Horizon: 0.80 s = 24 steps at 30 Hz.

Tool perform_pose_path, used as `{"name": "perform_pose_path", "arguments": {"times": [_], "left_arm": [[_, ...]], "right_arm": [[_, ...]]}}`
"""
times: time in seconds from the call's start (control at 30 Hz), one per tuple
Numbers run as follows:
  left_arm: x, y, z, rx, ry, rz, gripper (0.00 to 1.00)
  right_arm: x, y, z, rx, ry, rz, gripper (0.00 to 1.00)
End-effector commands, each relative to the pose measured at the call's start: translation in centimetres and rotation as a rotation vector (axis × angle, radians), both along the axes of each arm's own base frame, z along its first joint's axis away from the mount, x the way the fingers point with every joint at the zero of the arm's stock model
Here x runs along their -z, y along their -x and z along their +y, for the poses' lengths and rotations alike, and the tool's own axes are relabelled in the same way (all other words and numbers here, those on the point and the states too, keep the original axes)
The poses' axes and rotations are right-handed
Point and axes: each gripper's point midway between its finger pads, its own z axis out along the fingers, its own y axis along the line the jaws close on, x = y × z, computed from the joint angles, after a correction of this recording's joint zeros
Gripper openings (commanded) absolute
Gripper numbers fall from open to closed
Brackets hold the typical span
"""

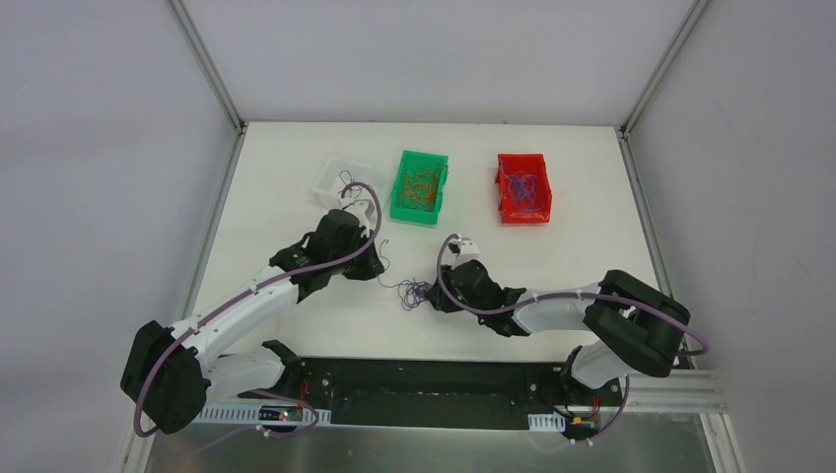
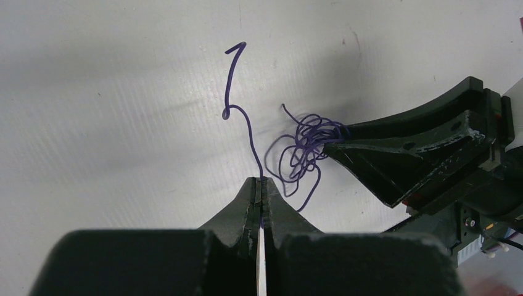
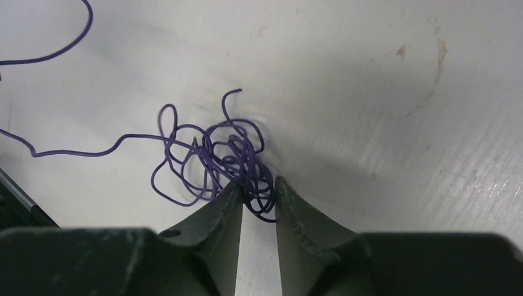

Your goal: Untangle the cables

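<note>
While clamped shut on one loose strand of the cables [image 1: 412, 292]: left gripper [image 2: 261, 182], left of tangle | right gripper [image 3: 258, 190] part-open, straddling tangle's right side | mid-tabletop [image 1: 572, 246], toward near edge.

Top external is looking steeply down from high behind the near edge, far off, taking in the whole table [image 1: 296, 177]. Left wrist is looking close along the left gripper [image 2: 261, 182] at bottom centre, catching the cables [image 2: 302, 148] at centre right and the right gripper [image 2: 336, 139] entering from the right edge. Right wrist is sitting closer still, framing the same tangle at centre, so all three views are sharing it.
</note>
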Motion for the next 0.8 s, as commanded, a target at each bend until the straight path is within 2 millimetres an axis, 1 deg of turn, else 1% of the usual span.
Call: {"name": "perform_pose_path", "arguments": {"times": [0.0, 0.07, 0.1, 0.13, 0.17, 0.2, 0.3, 0.33, 0.37, 0.4, 0.43, 0.5, 0.57, 0.6, 0.63, 0.7, 0.73, 0.77], "left_arm": [[-1.7, -1.2, -0.2, -0.009, 0.003, -0.060, 0.00], [-1.7, -1.5, 0.5, -0.039, -0.027, -0.071, 0.00], [-1.4, -1.7, 1.4, -0.074, -0.066, -0.068, 0.00], [-1.4, -2.0, 2.4, -0.115, -0.099, -0.069, 0.00], [-1.5, -2.3, 3.4, -0.159, -0.130, -0.073, 0.00], [-1.6, -2.7, 4.3, -0.201, -0.152, -0.077, 0.00], [-2.3, -3.5, 8.0, -0.367, -0.195, -0.085, 0.00], [-2.6, -3.7, 9.4, -0.431, -0.209, -0.095, 0.00], [-2.9, -3.7, 10.4, -0.478, -0.207, -0.099, 0.00], [-3.3, -3.8, 11.7, -0.540, -0.214, -0.115, 0.00], [-3.5, -3.7, 12.6, -0.590, -0.213, -0.126, 0.00], [-4.1, -3.5, 14.1, -0.670, -0.197, -0.148, 0.00], [-4.5, -3.2, 15.1, -0.724, -0.174, -0.165, 0.00], [-4.6, -3.1, 15.4, -0.740, -0.167, -0.171, 0.00], [-4.7, -3.0, 15.6, -0.750, -0.160, -0.177, 0.00], [-4.7, -2.8, 15.6, -0.746, -0.150, -0.177, 0.00], [-4.6, -2.8, 15.3, -0.725, -0.143, -0.169, 0.00], [-4.5, -2.9, 14.3, -0.674, -0.126, -0.158, 0.00]], "right_arm": [[0.6, 0.0, -0.6, 0.012, 0.055, -0.014, 0.22], [0.0, 0.0, -1.3, 0.026, 0.060, -0.027, 0.18], [-0.5, -0.1, -1.7, 0.039, 0.064, -0.037, 0.15], [-0.7, -0.1, -2.4, 0.055, 0.085, -0.038, 0.10], [-1.0, -0.5, -3.2, 0.089, 0.107, -0.051, 0.07], [-1.2, -0.7, -4.0, 0.118, 0.131, -0.054, 0.06], [-1.7, -1.4, -6.8, 0.222, 0.198, -0.053, 0.05], [-1.9, -1.7, -8.0, 0.272, 0.216, -0.048, 0.06], [-2.1, -2.2, -9.2, 0.327, 0.229, -0.040, 0.07], [-1.9, -2.2, -10.8, 0.380, 0.257, -0.016, 0.09], [-1.9, -2.5, -12.1, 0.432, 0.269, 0.003, 0.11], [-1.9, -3.0, -14.6, 0.534, 0.283, 0.053, 0.12], [-1.7, -3.3, -16.7, 0.610, 0.289, 0.106, 0.14], [-1.6, -3.4, -17.4, 0.632, 0.285, 0.128, 0.18], [-1.5, -3.6, -17.9, 0.652, 0.278, 0.148, 0.26], [-1.5, -3.7, -18.2, 0.662, 0.252, 0.181, 0.34], [-1.6, -3.8, -17.9, 0.650, 0.237, 0.186, 0.37], [-1.8, -3.8, -17.4, 0.623, 0.222, 0.188, 0.37]]}}
